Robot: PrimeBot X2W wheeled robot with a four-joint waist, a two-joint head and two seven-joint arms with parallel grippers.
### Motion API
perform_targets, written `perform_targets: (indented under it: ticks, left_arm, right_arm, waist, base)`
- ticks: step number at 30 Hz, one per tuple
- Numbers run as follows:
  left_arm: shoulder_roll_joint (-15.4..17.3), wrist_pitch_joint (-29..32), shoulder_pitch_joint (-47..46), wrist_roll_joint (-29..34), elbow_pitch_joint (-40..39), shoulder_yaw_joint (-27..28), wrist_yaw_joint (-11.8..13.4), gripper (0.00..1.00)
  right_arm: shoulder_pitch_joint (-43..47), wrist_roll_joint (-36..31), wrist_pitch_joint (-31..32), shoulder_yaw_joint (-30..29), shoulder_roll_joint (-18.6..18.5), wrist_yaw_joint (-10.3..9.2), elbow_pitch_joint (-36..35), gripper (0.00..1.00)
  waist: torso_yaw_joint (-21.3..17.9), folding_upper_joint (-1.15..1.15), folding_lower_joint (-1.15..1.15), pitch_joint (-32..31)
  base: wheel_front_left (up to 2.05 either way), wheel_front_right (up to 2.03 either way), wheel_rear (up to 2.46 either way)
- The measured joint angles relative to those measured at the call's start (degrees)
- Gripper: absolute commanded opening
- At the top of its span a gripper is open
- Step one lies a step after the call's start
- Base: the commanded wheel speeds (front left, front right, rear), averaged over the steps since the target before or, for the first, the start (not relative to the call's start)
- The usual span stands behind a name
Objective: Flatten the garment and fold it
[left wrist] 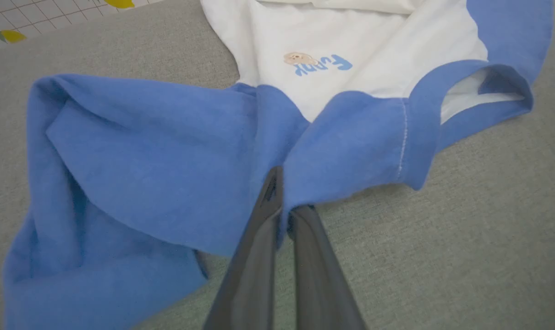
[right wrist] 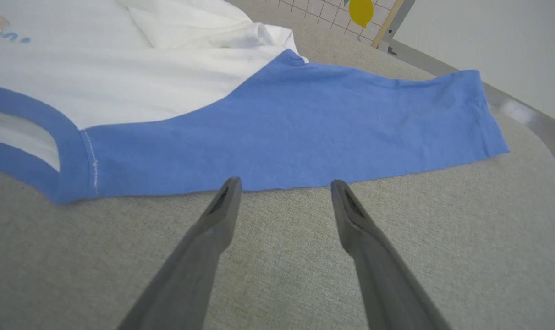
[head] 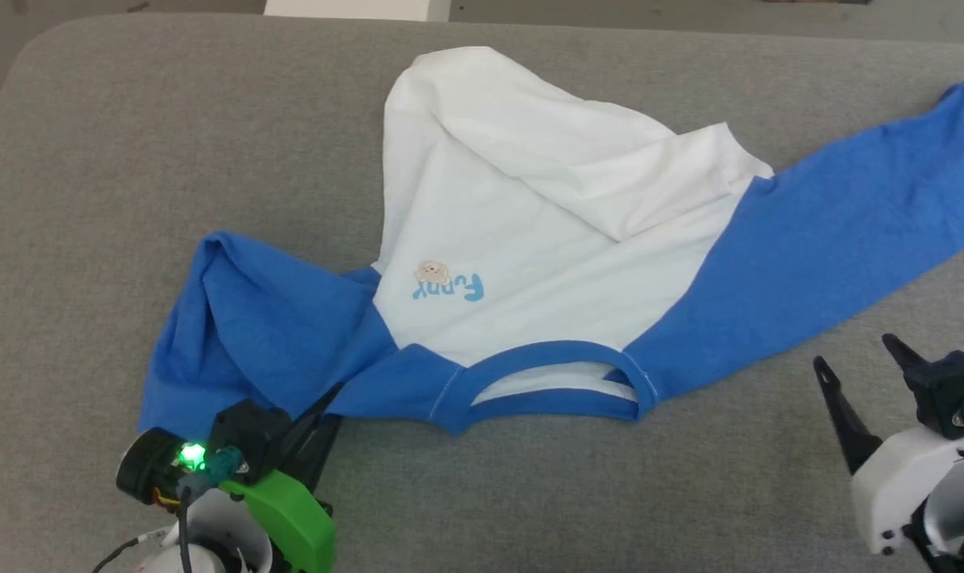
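While left gripper (left wrist: 286,195) pinches garment (head: 545,239), neckband (head: 545,354) faces robot, body (head: 489,159) stretching away.

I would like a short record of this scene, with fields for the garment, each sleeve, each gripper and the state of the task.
surface: grey, fabric-covered
garment: white T-shirt with blue sleeves, chest print up, neckband toward the robot, white body creased and partly folded over
sleeve on robot's left: bunched and folded
sleeve on robot's right: spread flat
left gripper: shut on blue cloth beside the bunched sleeve
right gripper: open, holding nothing, at the flat sleeve's near edge
task state: not yet flat, not folded
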Motion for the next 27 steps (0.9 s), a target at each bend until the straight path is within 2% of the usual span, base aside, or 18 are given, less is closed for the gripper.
perform_targets:
  ticks: [6,11,15,24,26,27]
  left_arm:
    - [-1.18,-0.48,-1.55,0.01,-0.03,-0.88,-0.75,0.0]
    - [-2.44,-0.94,-4.5,0.01,0.57,-1.22,-1.69,0.0]
    - [-3.33,-1.19,-6.23,0.01,1.36,-1.71,-2.57,0.0]
    - [-4.44,-1.76,-8.01,0.01,2.7,-2.56,-3.31,0.0]
    - [-4.69,-1.83,-8.19,0.0,2.97,-2.6,-3.5,0.0]
    - [-4.78,-2.08,-8.31,0.0,3.03,-2.61,-3.54,0.0]
  right_arm:
    - [-3.31,3.54,5.25,5.78,-13.67,0.0,0.24,1.0]
    - [-9.05,5.75,6.34,10.9,-21.12,0.0,1.79,1.0]
    - [-11.29,6.79,7.14,15.18,-24.82,0.0,3.64,1.0]
    - [-17.69,9.84,7.61,22.27,-29.96,-0.04,5.14,1.0]
    - [-19.03,11.02,7.73,22.96,-30.26,-0.04,5.91,0.25]
    - [-19.43,11.29,7.84,23.1,-30.15,-0.03,6.33,0.0]
  waist:
    - [1.15,0.0,0.0,2.19]
    - [2.21,0.0,0.0,5.58]
    - [3.27,0.0,0.0,7.89]
    - [6.3,0.0,0.0,11.43]
    - [6.75,0.0,0.0,11.83]
    - [6.88,0.0,0.0,11.94]
  base:
    - [0.0,0.0,0.0]
    - [0.0,0.0,0.0]
    - [0.0,0.0,0.0]
    - [0.0,0.0,0.0]
    - [0.0,0.0,0.0]
    - [0.0,0.0,0.0]
